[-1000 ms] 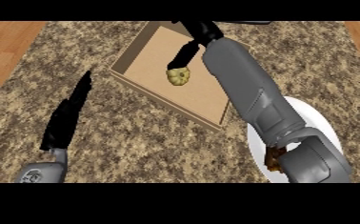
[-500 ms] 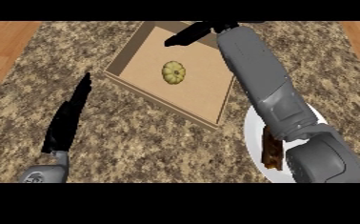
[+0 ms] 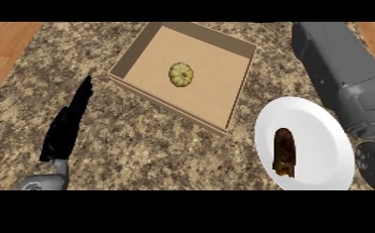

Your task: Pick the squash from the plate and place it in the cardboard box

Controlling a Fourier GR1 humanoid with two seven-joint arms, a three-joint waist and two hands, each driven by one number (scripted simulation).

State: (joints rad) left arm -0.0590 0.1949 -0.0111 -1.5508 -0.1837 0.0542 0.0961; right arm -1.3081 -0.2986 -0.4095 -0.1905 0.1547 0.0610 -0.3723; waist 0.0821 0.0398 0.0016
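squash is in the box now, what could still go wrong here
Little, by the look of it. The squash lies loose in the cardboard box, so a bump from the right forearm at the right edge of the view could shift it. That arm also runs beside the plate holding a brown item, which could get nudged.

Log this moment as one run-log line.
squash: in cardboard box, released | plate: brown item only | left hand: open, resting at left | right hand: out of view
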